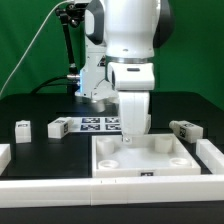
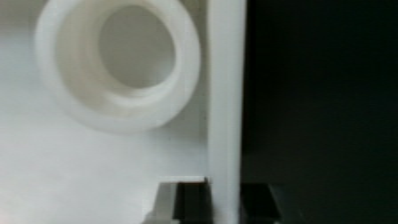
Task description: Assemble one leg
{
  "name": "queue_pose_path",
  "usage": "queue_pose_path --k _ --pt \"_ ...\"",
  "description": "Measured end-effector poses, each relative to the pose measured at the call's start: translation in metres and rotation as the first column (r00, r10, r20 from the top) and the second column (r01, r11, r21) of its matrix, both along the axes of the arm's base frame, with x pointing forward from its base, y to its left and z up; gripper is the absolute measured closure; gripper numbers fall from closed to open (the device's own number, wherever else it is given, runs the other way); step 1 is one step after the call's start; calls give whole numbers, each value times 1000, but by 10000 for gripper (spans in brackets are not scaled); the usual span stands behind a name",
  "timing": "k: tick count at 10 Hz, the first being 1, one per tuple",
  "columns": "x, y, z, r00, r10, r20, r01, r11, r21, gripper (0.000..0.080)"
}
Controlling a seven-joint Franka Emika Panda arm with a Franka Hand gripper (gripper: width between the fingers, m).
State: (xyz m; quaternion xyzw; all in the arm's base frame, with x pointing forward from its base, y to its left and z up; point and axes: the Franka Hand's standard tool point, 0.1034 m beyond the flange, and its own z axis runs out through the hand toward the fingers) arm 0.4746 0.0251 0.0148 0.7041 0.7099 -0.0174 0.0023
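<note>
The large white tray piece (image 1: 150,168) lies in front of the arm. My gripper (image 1: 128,138) stands at its back rim, pointing straight down. In the wrist view the two dark fingers (image 2: 185,203) sit on either side of the thin upright rim (image 2: 226,100), which fills the gap between them, so the gripper (image 2: 224,192) is shut on the rim. A round socket (image 2: 116,65) of the tray shows beside the rim. Three small white legs with marker tags lie on the black table: two (image 1: 23,128) (image 1: 58,127) at the exterior view's left and one (image 1: 183,129) at its right.
The marker board (image 1: 98,124) lies behind the tray, partly hidden by the hand. White fence pieces stand at the exterior view's left (image 1: 4,155), right (image 1: 210,155) and along the front (image 1: 90,190). A black camera stand (image 1: 68,50) rises at the back.
</note>
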Motion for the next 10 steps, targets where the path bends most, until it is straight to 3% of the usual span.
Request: queue_pose_path --k 4,7,8,9,10 --pt "11 25 0 1000 24 3 -24 1000 -3 738" --pt "14 28 0 1000 9 9 -9 1000 -2 738" --pt "14 27 0 1000 9 9 -9 1000 -2 654" --pt "14 27 0 1000 9 8 -9 1000 -2 654" --pt "14 27 0 1000 9 8 -9 1000 -2 473"
